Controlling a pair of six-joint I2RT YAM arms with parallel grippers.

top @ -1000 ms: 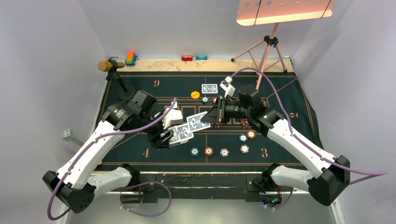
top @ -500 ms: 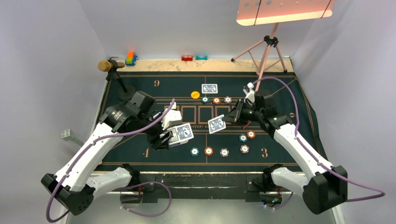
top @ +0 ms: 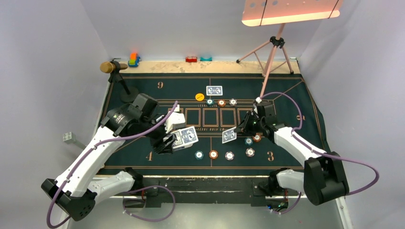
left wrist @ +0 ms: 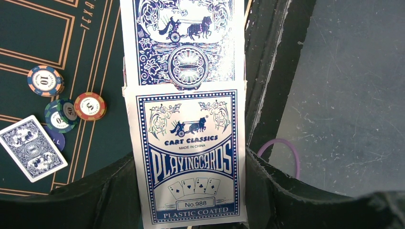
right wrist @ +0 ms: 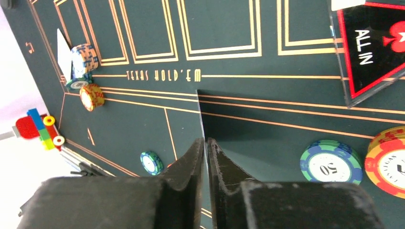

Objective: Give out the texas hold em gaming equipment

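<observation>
My left gripper (top: 174, 139) is shut on a blue and white playing-card box (left wrist: 190, 157), with the deck's blue-backed cards (left wrist: 184, 38) sticking out of its top. My right gripper (top: 237, 130) is shut on a single blue-backed card (top: 229, 135), held above the mat beside a teal chip (top: 248, 140) and an orange chip (top: 257, 138). In the right wrist view that card (right wrist: 200, 114) shows edge-on between my closed fingers (right wrist: 191, 157). Four chips (top: 213, 154) lie in a row near the front. Another card (top: 214, 90), a yellow disc (top: 199, 96) and three more chips (top: 221, 102) lie further back. The red "ALL IN" triangle (right wrist: 372, 52) lies ahead of the right gripper.
The dark green gold-lined mat (top: 143, 86) covers the table. A microphone stand (top: 125, 88) stands at the back left, a tripod (top: 272, 52) at the back right. Small toys (top: 134, 59) line the far edge. In the left wrist view, a card (left wrist: 32, 148) and chips (left wrist: 89, 106) lie on the mat.
My right gripper has pulled one card away from the deck and carried it right and toward the near side, over to the right-hand chips. The left arm has stayed put.
</observation>
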